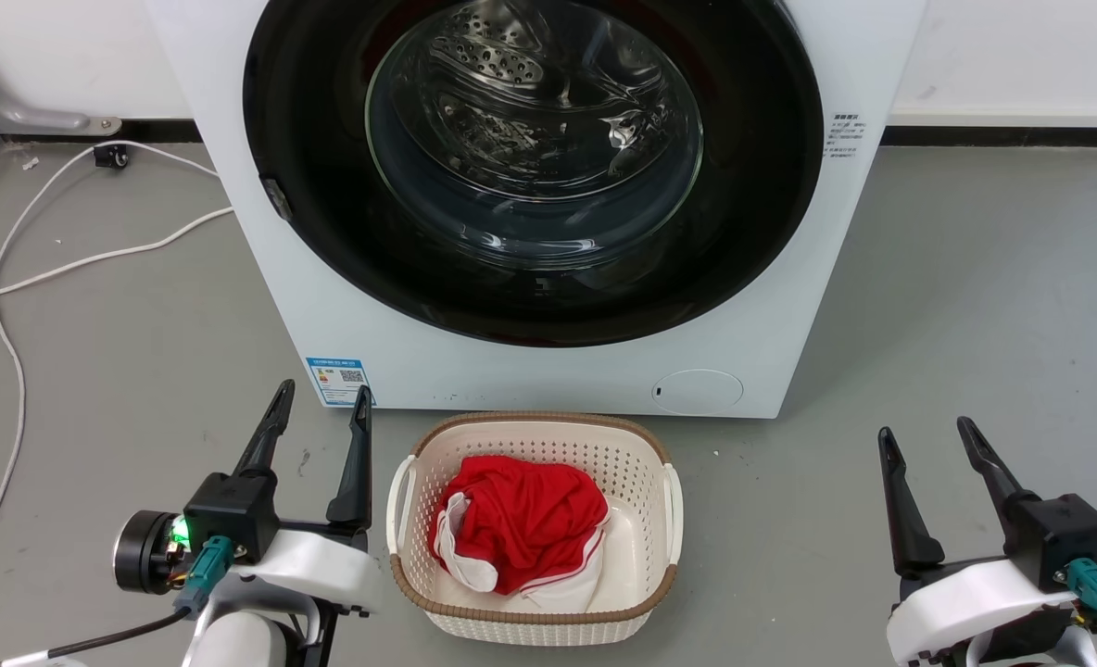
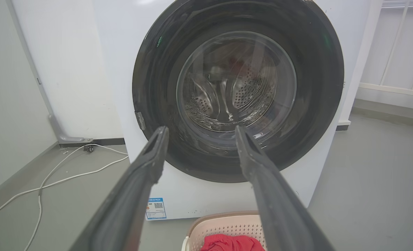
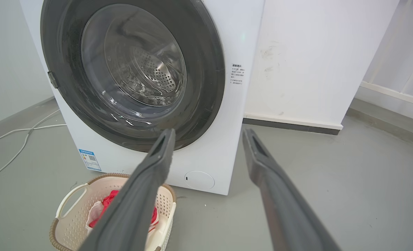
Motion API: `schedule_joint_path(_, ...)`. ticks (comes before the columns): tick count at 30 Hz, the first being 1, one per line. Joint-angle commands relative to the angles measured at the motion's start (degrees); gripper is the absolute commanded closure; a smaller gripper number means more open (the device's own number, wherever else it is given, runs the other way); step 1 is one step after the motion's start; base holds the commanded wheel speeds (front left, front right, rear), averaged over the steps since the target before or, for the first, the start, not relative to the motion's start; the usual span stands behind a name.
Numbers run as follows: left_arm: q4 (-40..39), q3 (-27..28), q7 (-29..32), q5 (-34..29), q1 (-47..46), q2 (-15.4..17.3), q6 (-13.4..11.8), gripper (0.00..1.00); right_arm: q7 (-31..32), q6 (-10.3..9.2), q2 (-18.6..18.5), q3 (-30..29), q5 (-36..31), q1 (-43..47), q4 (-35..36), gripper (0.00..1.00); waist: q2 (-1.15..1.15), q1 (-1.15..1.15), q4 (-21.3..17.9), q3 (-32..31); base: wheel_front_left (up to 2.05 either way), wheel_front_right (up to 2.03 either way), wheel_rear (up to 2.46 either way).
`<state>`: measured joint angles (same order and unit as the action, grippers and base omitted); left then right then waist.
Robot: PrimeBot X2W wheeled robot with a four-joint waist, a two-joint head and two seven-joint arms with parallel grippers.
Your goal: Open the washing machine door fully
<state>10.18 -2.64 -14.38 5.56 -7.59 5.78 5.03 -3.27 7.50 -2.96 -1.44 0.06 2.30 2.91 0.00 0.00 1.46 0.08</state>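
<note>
Sits closed, upper centre on big white boxy washing machine: large round glossy black glass-domed door, likely stiff, slick, best hooked at left-rim grey tab; left gripper, right gripper splayed, empty.

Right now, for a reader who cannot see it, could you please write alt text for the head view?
A white front-loading washing machine has its round black, glass-centred door shut. Before it on the grey floor sits a cream laundry basket holding a red garment; the open, empty left tool and right tool point up from the lower corners.
</note>
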Motion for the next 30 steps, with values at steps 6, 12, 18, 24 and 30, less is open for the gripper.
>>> schedule_joint_path(6,0.31,-0.12,-0.98,-2.29,-0.68,0.02,0.02,0.00,-0.83,-0.03,0.15,0.29,-2.39,0.23,0.29,0.00,0.00,0.00,0.05,-0.02,0.00,0.00,0.00)
schedule_joint_path(12,0.60,0.23,-0.91,-1.43,-0.41,-0.08,-0.02,0.00,-0.86,-0.03,0.15,0.51,-1.22,-0.35,-0.42,0.00,0.00,0.00,-0.08,0.12,0.00,0.00,0.00)
schedule_joint_path(18,0.62,0.40,-0.91,-1.19,-0.32,-0.03,0.13,0.00,-0.87,-0.03,0.15,0.69,-0.99,-0.63,-0.86,0.00,0.00,0.00,-0.13,0.15,0.00,0.00,0.00)
schedule_joint_path(24,0.71,0.31,-0.91,-1.02,0.04,-0.11,0.22,0.00,-0.49,-0.03,0.15,0.53,0.84,-0.52,-1.63,1.00,0.00,0.00,-0.12,0.12,0.00,0.00,0.00)
schedule_joint_path(30,0.71,0.40,-0.91,-0.85,0.09,-0.16,0.27,0.00,-0.79,-0.03,0.15,0.71,3.63,-0.86,-2.38,1.00,0.00,0.00,-0.11,0.11,0.00,0.00,0.00)
